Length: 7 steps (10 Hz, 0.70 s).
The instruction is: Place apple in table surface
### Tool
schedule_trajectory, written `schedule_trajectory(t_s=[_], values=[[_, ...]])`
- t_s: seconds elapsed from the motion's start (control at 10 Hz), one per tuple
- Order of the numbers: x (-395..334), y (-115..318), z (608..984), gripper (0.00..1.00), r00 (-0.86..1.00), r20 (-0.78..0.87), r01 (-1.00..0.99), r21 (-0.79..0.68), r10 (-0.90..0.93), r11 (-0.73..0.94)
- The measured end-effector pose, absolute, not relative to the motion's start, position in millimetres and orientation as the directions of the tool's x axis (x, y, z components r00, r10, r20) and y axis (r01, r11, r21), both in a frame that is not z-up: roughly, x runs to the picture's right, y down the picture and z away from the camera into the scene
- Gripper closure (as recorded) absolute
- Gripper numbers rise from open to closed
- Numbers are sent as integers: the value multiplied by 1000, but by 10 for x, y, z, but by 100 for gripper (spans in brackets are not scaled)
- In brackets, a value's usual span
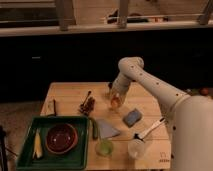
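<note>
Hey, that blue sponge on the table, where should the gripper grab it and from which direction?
Probably from straight above, pinching across the short sides. The blue sponge lies flat on the table surface as a low block, so only its edges offer a hold. The folded cloth sits to one side and the white brush to the other. The gripper is at the apple just behind it.

My white arm, seen from above

Smooth rounded white segments, small dark dots along the forearm; my gripper (pixel 114 99) ends it over the table.
</note>
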<state>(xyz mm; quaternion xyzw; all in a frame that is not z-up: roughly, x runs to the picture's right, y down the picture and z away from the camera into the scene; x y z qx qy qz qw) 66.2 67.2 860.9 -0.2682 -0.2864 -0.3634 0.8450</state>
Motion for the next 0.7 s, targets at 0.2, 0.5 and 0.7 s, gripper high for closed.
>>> schedule_trajectory(t_s=[0.2,0.5,0.7], values=[[636,750,8612,100,558,692,779,-246,-458,577],[608,871,8653,100,544,710,790,-253,-448,558],[600,915,8671,100,539,716,795,-257,-444,550]])
